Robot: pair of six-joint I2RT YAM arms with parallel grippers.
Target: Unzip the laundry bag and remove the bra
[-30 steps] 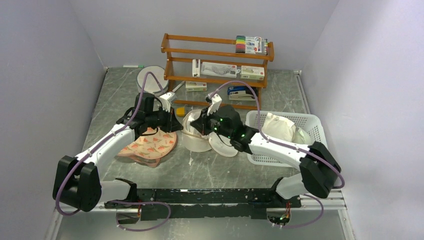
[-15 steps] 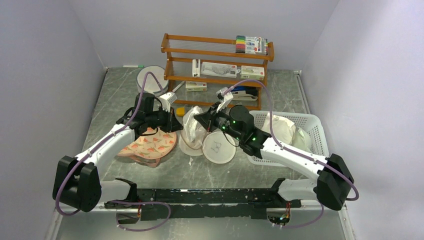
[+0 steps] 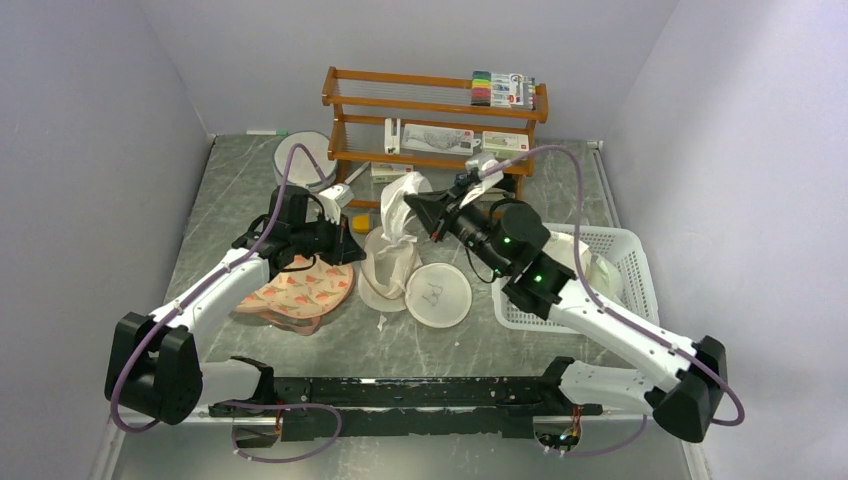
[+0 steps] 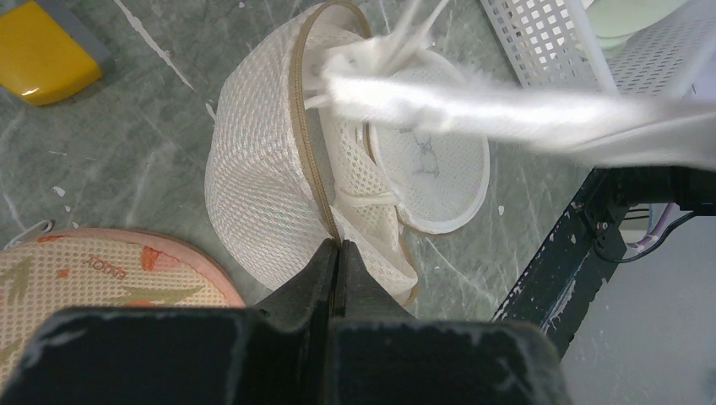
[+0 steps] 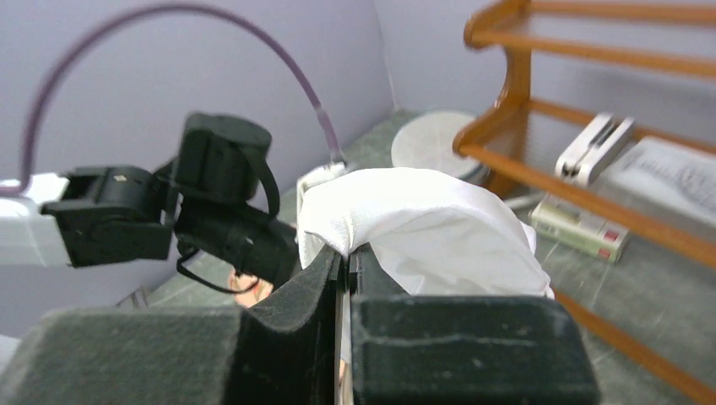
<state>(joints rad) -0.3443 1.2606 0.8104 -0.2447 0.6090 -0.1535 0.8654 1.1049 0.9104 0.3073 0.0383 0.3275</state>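
Now we log the removal step. The zip is already open, and the laundry bag [image 4: 253, 186] lies just in front of the wooden rack [image 3: 400, 103] with its mouth gaping. The left gripper [image 4: 338, 253] is clamped on the bag's zip rim, pinning it. The right gripper [image 5: 346, 257] is clenched on the white bra [image 5: 422, 219], held above the bag toward the rack, its lower end clear of the mouth. Next, we judge, the bra must be carried away while the left holds the bag down — we'd watch for a strap snagging.

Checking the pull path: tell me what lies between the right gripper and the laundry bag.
Only the white bra, hanging from the right gripper above the open laundry bag; the top view shows it.
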